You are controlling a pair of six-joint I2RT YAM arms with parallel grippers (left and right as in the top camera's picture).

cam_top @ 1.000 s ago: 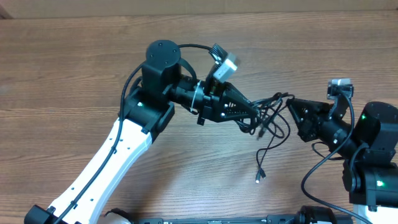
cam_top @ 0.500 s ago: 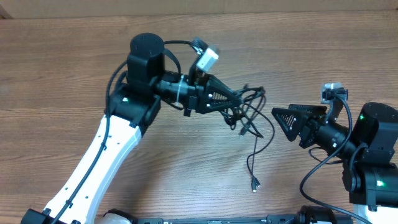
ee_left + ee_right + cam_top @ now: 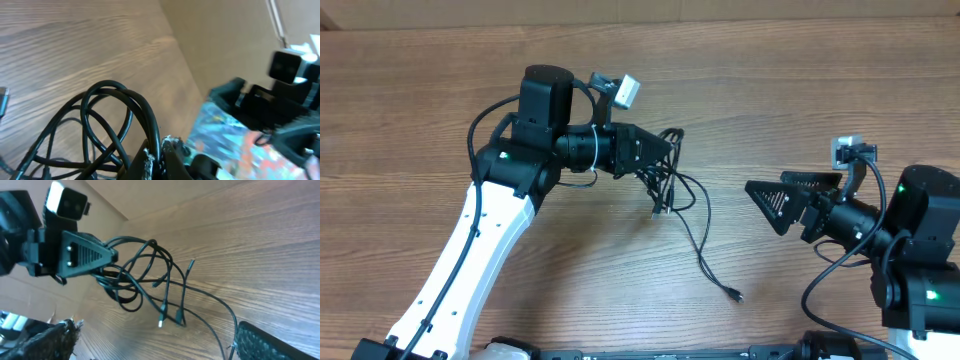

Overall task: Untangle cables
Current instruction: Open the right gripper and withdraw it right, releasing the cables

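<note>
Fingers of the left gripper (image 3: 663, 150) pinch the cables (image 3: 670, 185), a light, limp, springy tangle over the table (image 3: 800, 80). The right gripper (image 3: 765, 207) gapes wide and empty, well apart. Best taken by the long tail near its plug (image 3: 735, 294). One clump, roughly four loose ends; the strand count is unclear.

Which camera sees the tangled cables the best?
The right wrist view: the cables hang from the left gripper, loops and plug ends clear. Overhead shows them small, one cord trailing across the table. The left wrist sees only a few loops.
</note>
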